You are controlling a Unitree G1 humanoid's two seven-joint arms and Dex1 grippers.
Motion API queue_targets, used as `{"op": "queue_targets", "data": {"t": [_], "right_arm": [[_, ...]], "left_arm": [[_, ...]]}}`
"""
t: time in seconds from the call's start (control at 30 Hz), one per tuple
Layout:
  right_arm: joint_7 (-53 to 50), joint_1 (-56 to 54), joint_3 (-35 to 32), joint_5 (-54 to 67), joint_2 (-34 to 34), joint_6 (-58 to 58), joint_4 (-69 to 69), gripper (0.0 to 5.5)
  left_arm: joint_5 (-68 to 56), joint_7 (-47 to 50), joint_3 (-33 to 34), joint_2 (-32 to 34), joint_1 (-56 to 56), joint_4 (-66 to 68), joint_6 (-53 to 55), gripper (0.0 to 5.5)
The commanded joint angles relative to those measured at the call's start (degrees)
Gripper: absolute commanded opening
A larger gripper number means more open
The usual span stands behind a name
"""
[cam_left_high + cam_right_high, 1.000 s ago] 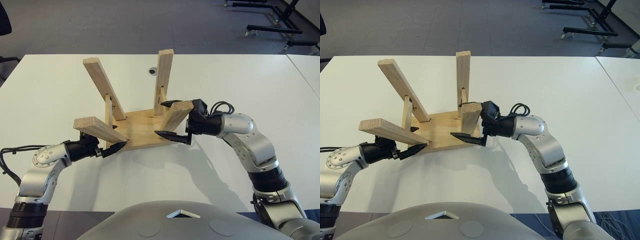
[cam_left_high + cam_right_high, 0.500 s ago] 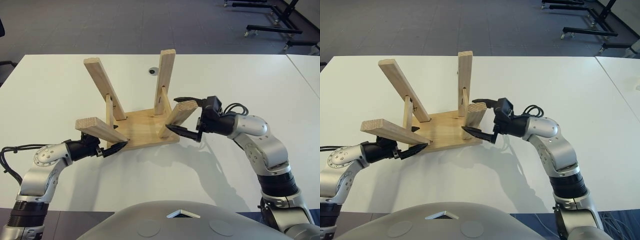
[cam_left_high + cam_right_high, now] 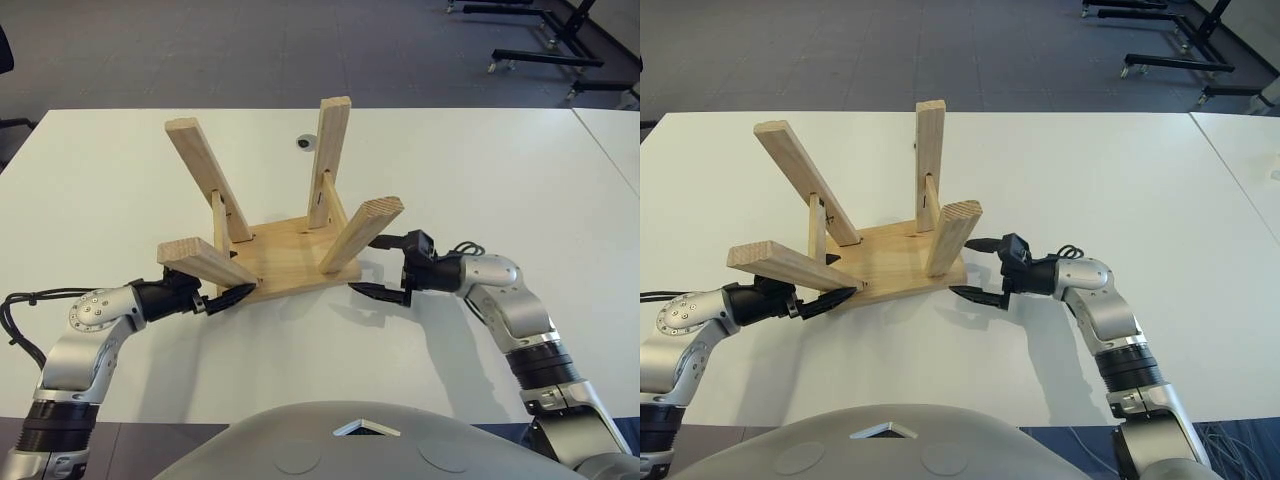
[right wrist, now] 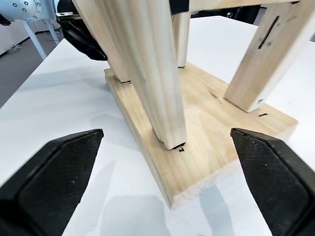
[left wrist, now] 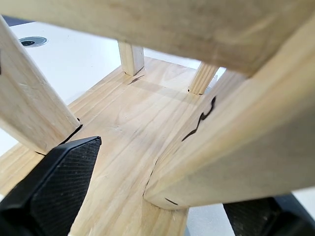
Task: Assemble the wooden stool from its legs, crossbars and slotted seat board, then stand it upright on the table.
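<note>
Sitting upside down on the white table [image 3: 480,170], the stool [image 3: 330,140] has its seat board [image 3: 285,265] lying flat and all 4 legs poking up. The left gripper [image 3: 228,297] is open, with the near-left leg [image 3: 205,262] between its fingers [image 5: 54,187] but not squeezed. The right gripper [image 3: 364,266] is wide open and holds nothing, just beside the board's near-right corner. The stool is not yet on its feet. Lifted by 1 leg, that leg could pull out of its slot, or the stool could tip over. No words can be read, just tiny dark marks on the wood
</note>
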Motion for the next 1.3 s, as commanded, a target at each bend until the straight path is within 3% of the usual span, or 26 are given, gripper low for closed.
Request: {"op": "queue_targets", "data": {"t": [0.03, 0.2, 0.7, 0.8, 1.03, 1.23, 1.3], "right_arm": [[0.86, -0.98, 1.18, -2.10, 0.76, -2.92, 1.71, 4.77], [1.25, -2.23, 2.23, -2.87, 1.78, -3.95, 2.08, 4.74], [-0.69, -2.64, 3.53, -2.00, 2.40, 0.82, -4.49, 2.14], [-0.81, -2.95, 3.23, -0.84, 2.41, 2.59, -5.97, 1.59], [1.88, -2.34, 3.22, 1.19, 0.18, 7.71, -9.87, 1.37], [5.37, 7.67, -0.56, 11.46, -9.29, 21.48, -23.15, 1.16], [10.54, 12.10, -2.70, 14.37, -13.54, 22.22, -21.20, 1.15]], "left_arm": [[1.23, -0.69, -0.99, 1.02, -0.21, -0.06, -0.07, 3.91], [3.74, -1.50, -3.18, 2.04, 0.66, 0.36, -0.32, 3.67], [4.60, -1.84, -3.74, 1.90, -0.18, 2.10, -2.87, 1.47], [4.71, -2.78, -3.71, 1.66, -0.78, 3.57, -4.45, 1.44], [1.64, -5.78, -3.18, 2.29, -0.39, 1.20, -2.25, 1.41], [-10.83, -14.28, -2.99, 11.41, 5.65, -14.05, 13.36, 1.41], [-15.78, -16.13, -3.38, 14.74, 9.76, -20.52, 18.85, 1.41]]}}
